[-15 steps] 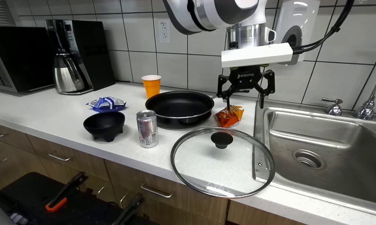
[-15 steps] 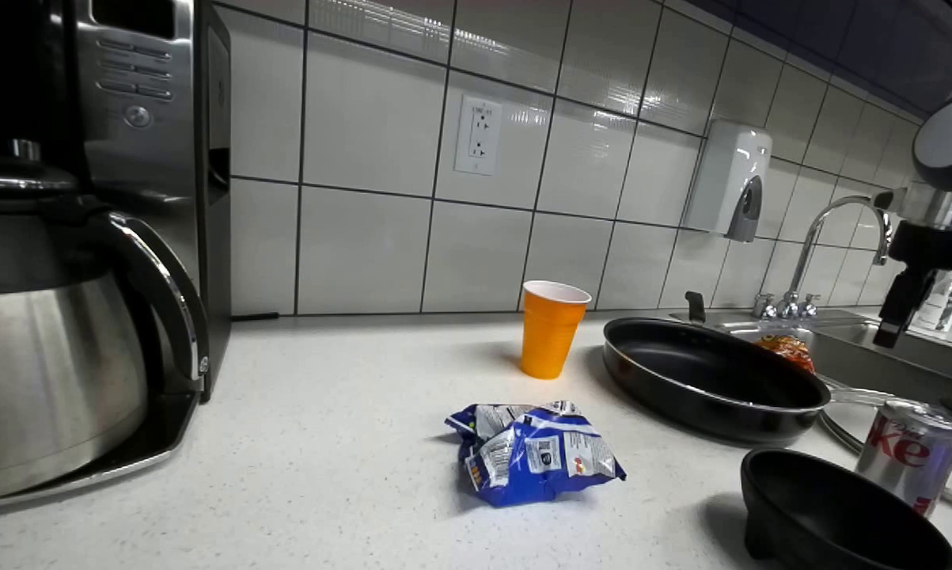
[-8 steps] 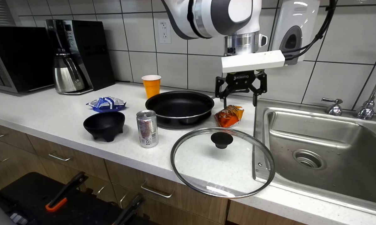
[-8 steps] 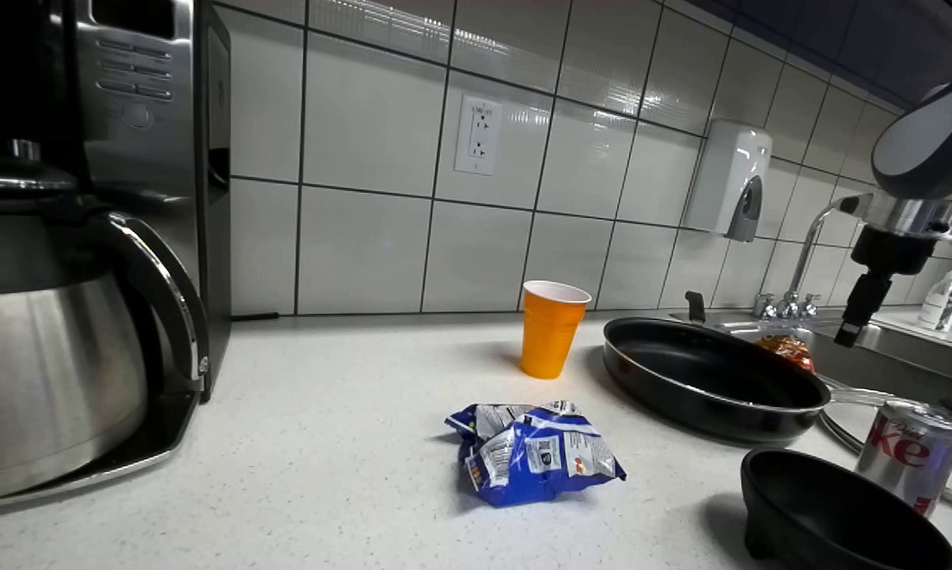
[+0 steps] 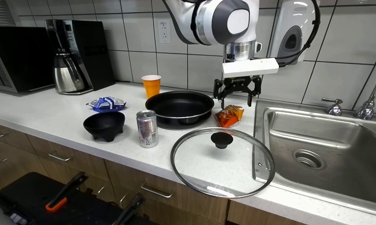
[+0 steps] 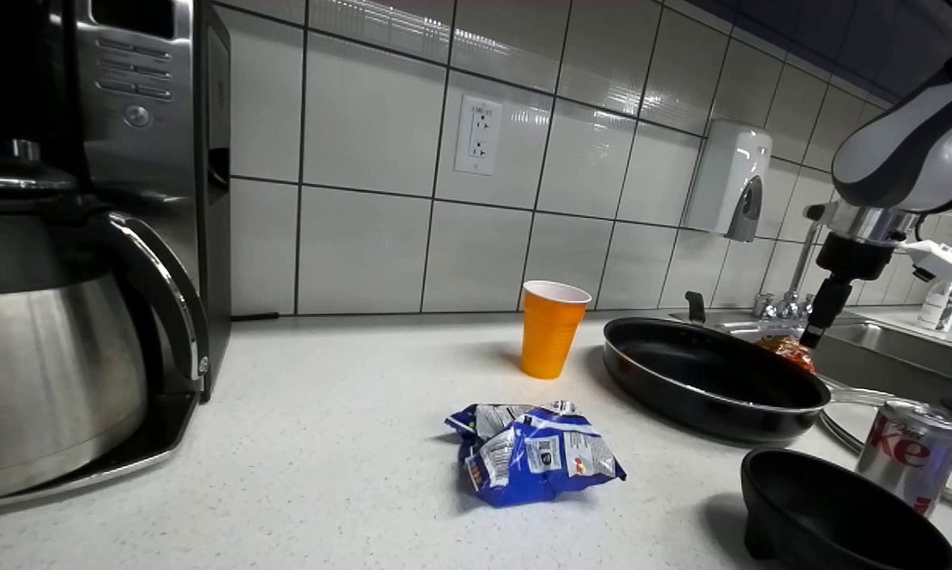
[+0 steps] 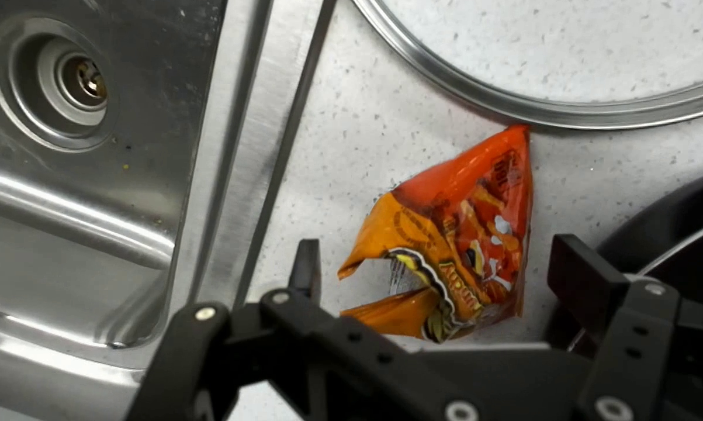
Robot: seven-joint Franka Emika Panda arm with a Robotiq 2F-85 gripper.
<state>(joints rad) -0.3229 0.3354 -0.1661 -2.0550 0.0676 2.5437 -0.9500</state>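
Now gripper point(image 5: 236, 105) closer to orange bag point(image 7: 462, 240) than before, jaws wide apart, empty, bag just below them, lettering clear only in wrist view

Arm point(image 5: 208, 23) is wht w/ dk-grey trim point(image 5: 219, 25), blk cables point(image 5: 313, 34) — gripper point(image 5: 236, 104) blk w/ ROBOTIQ mark point(image 5: 238, 80), silvery screws point(image 7: 461, 410).

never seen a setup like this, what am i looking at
It's a robot arm ending in a two-fingered gripper. Two views come from outside, looking across a kitchen counter; the third is from the wrist, looking down past the gripper. On the counter are a frying pan, a glass lid, a Diet Coke can, a black footed bowl, an orange plastic cup, a coffee maker, a blue snack bag and an orange snack bag. A steel sink sits beside them. Nothing is held: the open jaws stand near the orange snack bag.
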